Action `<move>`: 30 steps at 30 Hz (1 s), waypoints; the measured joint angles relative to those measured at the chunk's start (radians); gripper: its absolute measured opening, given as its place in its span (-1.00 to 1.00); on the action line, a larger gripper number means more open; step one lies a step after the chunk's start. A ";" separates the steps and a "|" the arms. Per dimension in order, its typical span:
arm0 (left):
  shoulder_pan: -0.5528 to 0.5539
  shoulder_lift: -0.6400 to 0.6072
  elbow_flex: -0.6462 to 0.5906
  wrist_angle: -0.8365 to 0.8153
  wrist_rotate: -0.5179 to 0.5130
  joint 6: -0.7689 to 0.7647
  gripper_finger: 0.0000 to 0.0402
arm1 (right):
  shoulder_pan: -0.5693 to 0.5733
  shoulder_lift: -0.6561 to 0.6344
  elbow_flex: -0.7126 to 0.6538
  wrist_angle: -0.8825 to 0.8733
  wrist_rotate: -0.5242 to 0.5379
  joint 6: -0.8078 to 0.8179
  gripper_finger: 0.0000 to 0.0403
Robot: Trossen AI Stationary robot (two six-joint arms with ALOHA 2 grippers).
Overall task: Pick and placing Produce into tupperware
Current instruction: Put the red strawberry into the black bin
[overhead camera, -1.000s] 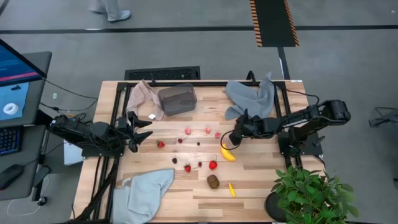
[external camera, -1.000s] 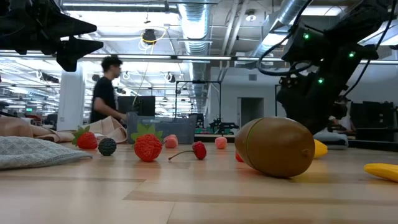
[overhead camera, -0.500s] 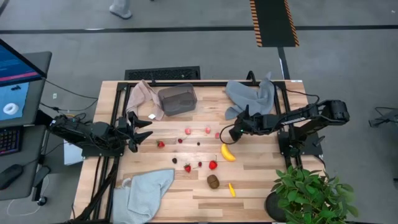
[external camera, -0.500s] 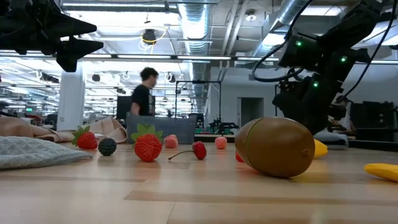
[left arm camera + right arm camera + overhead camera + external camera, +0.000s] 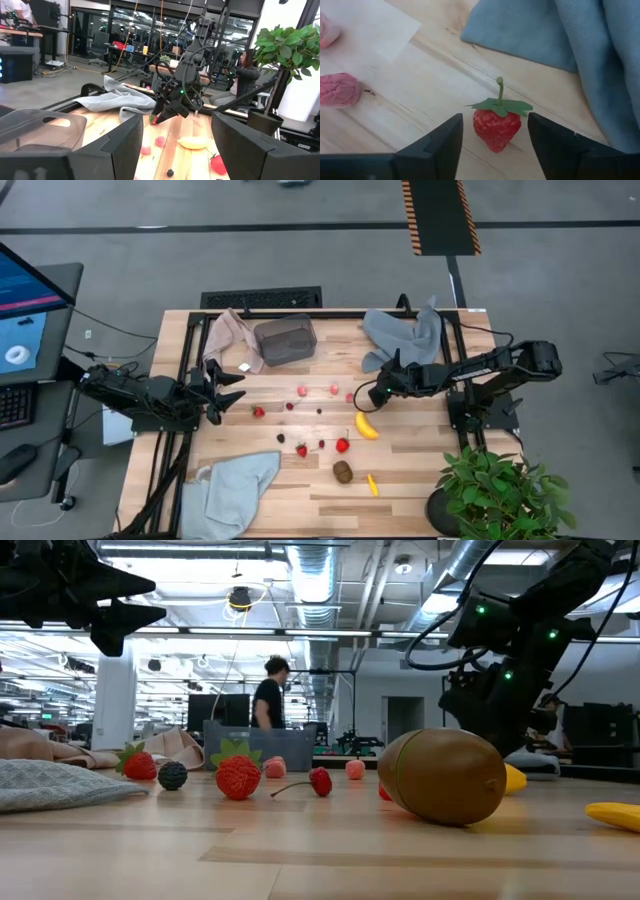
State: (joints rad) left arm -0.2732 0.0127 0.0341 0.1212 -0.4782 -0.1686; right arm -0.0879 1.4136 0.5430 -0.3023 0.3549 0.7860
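Note:
A red strawberry (image 5: 495,127) stands on the wood with its green stem up, beside the grey-blue cloth (image 5: 560,40). My right gripper (image 5: 495,122) slants down over it, open, one finger on each side with a narrow gap to each. More produce lies mid-table: pink berries (image 5: 302,391), strawberries (image 5: 342,445), a banana (image 5: 367,426), a kiwi (image 5: 343,471) and a small yellow piece (image 5: 373,485). The grey tupperware (image 5: 285,340) sits at the far side. My left gripper (image 5: 232,390) waits open at the table's left edge.
A beige-pink cloth (image 5: 228,335) lies left of the tub, and a pale blue cloth (image 5: 235,485) lies at the near left. A potted plant (image 5: 500,490) stands at the near right corner. A person walks in the room behind the table.
My right gripper has barely moved, staying over the strawberry by the cloth. The person in the room has walked on to the right.

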 joint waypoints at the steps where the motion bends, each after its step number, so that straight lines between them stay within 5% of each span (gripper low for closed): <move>1: 0.000 0.000 0.000 0.000 0.000 0.000 0.12 | 0.000 0.000 0.000 0.000 -0.002 0.000 0.13; 11: 0.000 0.000 0.000 0.000 0.000 -0.001 0.12 | 0.000 0.000 0.000 0.003 -0.012 0.000 -0.23; 30: 0.000 0.000 0.000 0.000 0.000 -0.001 0.12 | 0.008 0.000 0.000 0.107 -0.014 -0.031 -0.23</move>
State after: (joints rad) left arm -0.2732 0.0126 0.0341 0.1215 -0.4783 -0.1692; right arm -0.0799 1.4136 0.5430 -0.1950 0.3405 0.7550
